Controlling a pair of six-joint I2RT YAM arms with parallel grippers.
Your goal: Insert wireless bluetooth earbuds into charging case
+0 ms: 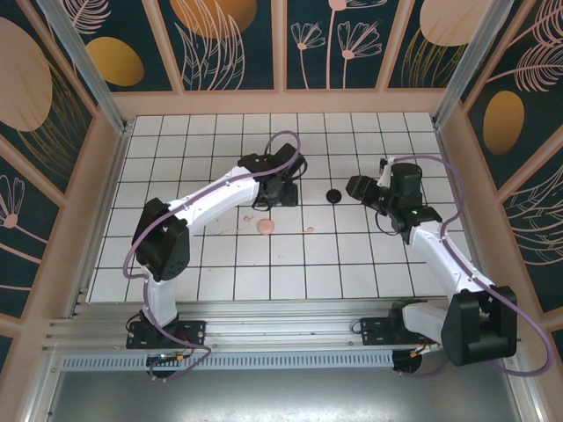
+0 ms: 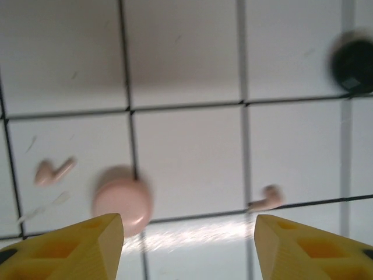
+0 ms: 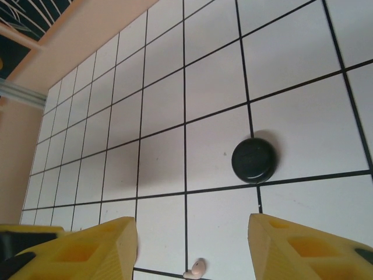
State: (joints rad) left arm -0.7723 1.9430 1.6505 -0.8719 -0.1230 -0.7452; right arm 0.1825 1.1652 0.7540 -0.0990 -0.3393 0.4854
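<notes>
1. The white tiled table (image 1: 229, 264) spreads out in front of my two bases, with patterned walls around it.
2. My left arm (image 1: 207, 198) rises from its base at the near left, bends at a raised elbow, then reaches forward and to the right toward the middle of the table. Its wrist is tipped down over the tiles.
3. My right arm (image 1: 431, 242) climbs from its base at the near right and leans forward and left. Its wrist faces left toward the middle of the table.
4. My left jaws stand wide apart and hold nothing. In the left wrist view, bare tile shows between their yellow tips.
5. My right jaws are also parted and empty, hanging above the table.
6. The black case (image 3: 254, 160) is a round dark disc on a tile line, ahead of my right jaws and well apart from them.
7. The pink case (image 2: 122, 201) is a round pale disc lying flat just below my left jaws, near their left tip.
8. The pink earbuds (image 2: 52, 172) lie loose on the table. One is just left of the pink case, and the other earbud (image 2: 266, 198) lies on a tile line to the case's right, clear of it. Neither touches a case or my jaws.
</notes>
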